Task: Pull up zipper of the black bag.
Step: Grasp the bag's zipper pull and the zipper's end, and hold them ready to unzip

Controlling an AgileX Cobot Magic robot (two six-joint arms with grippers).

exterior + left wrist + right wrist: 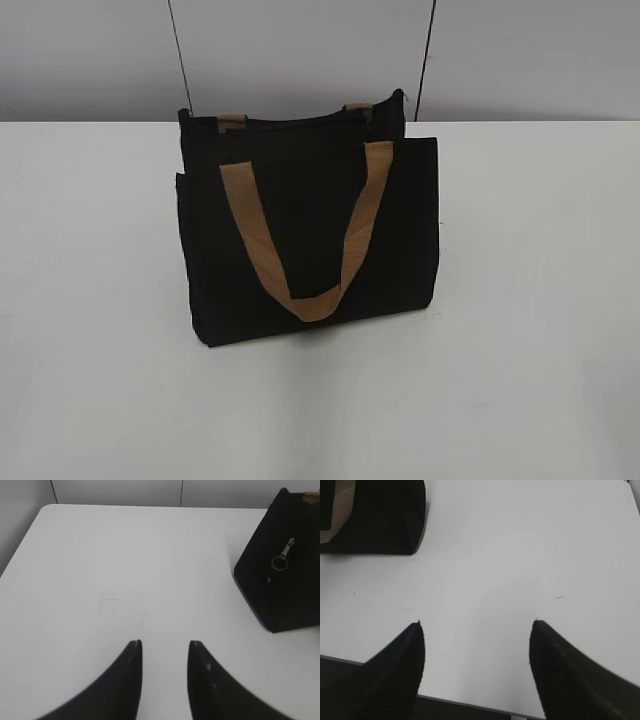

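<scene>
Hand: the right hand [476,630] is hanging above the bench, its two dark fingers [395,675] entering from 6 o'clock and standing wide apart with nothing between them.
Bench: the white bench [520,555] is filling most of the view, its near edge showing at 6 o'clock.
Bag: the black bag [385,517] is sitting at 10 o'clock, well apart from the hand.
Handle: a tan strap [337,507] is lying against the bag's face at the left edge.

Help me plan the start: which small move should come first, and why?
Probably move the left gripper toward the zipper pull hanging on the black bag end panel: both grippers are open, off the bag, and only the left wrist view shows the pull.
</scene>
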